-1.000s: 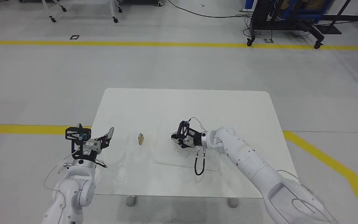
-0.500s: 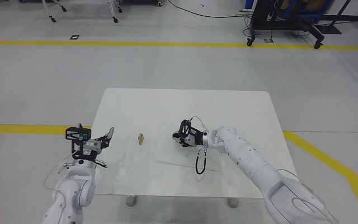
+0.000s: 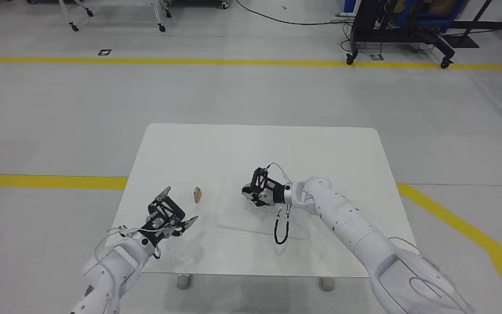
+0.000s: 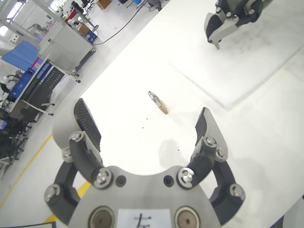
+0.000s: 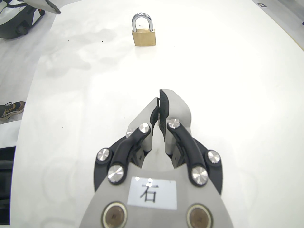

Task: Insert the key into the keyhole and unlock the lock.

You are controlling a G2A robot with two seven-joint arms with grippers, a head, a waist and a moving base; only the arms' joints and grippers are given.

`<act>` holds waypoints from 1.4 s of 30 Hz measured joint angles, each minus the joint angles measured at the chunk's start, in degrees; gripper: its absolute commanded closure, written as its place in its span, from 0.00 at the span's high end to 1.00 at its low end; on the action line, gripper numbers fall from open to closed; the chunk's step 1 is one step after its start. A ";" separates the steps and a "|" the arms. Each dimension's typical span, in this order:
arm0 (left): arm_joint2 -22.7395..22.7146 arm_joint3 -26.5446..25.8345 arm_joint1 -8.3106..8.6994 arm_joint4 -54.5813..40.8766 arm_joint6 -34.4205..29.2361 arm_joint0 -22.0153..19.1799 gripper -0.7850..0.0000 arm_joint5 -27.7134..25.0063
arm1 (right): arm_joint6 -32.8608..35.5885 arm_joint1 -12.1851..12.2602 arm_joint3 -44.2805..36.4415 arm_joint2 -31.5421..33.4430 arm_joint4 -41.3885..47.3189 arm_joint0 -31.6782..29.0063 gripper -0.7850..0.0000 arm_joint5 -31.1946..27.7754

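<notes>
A small brass padlock (image 3: 198,193) with a steel shackle lies on the white table (image 3: 329,149), left of centre. My left gripper (image 3: 179,208) hovers over the table's front left, open, a short way from the padlock (image 4: 158,103), with nothing between its ribbed fingers (image 4: 86,119). My right gripper (image 3: 255,192) sits low over the table's middle, to the padlock's right, facing the padlock (image 5: 143,35). Its pads (image 5: 162,105) are pressed together. From the left wrist view a small metal tip, the key (image 4: 217,46), sticks out below the right gripper (image 4: 215,41).
A thin clear sheet (image 4: 225,105) lies flat on the table under the right gripper. A black cable (image 3: 278,228) loops down from the right arm. The table's left edge (image 3: 129,196) is close behind the left gripper.
My left arm has swung from beyond the table's left edge in over the table, towards the padlock, still open. The right gripper has barely moved.
</notes>
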 measured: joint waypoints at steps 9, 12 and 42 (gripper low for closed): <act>6.35 -2.97 -0.30 8.51 -2.75 -0.65 1.00 3.20 | 0.00 0.00 0.00 0.00 0.00 0.00 0.00 0.00; 9.36 -2.72 -0.58 9.81 -5.61 -2.60 1.00 2.31 | 0.00 0.00 0.00 0.00 0.00 0.00 0.00 0.00; 23.73 8.71 -3.51 14.24 -16.62 -14.10 1.00 8.94 | 0.13 1.78 -4.41 2.91 0.85 -3.05 0.00 -1.35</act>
